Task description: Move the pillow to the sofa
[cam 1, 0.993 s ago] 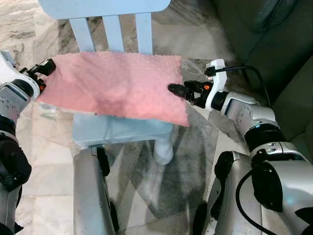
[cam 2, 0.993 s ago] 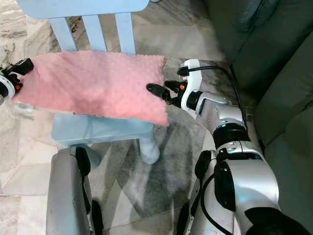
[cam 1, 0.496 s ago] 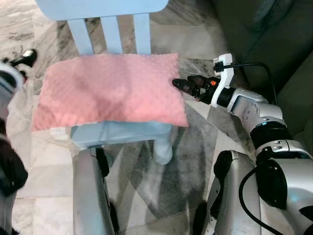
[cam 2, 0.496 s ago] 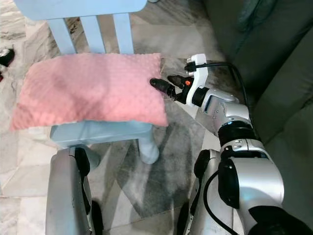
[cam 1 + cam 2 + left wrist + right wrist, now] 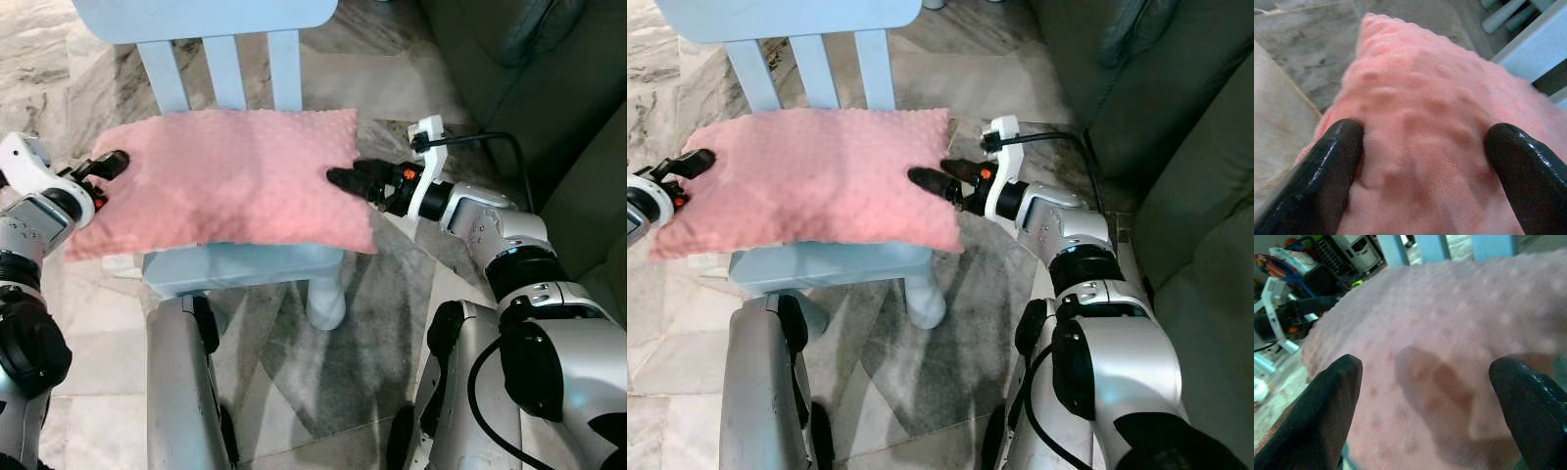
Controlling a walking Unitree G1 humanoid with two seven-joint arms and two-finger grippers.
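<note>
A pink dotted pillow [image 5: 225,176] lies across the seat of a light blue chair [image 5: 235,266]. My left gripper [image 5: 106,178] is at the pillow's left end, open, its fingers [image 5: 1337,156] spread wide and pressing into the fabric [image 5: 1420,132]. My right gripper [image 5: 351,186] is at the pillow's right end, also open, with the pillow [image 5: 1440,333] between its spread fingers [image 5: 1332,401]. The dark green sofa [image 5: 549,78] stands to the right, behind my right arm.
The chair's slatted back [image 5: 227,69] rises behind the pillow. One chair leg [image 5: 326,294] stands on the marble floor [image 5: 88,323] just ahead of my own legs [image 5: 186,382]. A black cable [image 5: 509,147] runs along my right forearm.
Half a second ago the left gripper was off to the upper left and the right gripper was drawn back from the pillow. Both have come back in against the pillow's ends.
</note>
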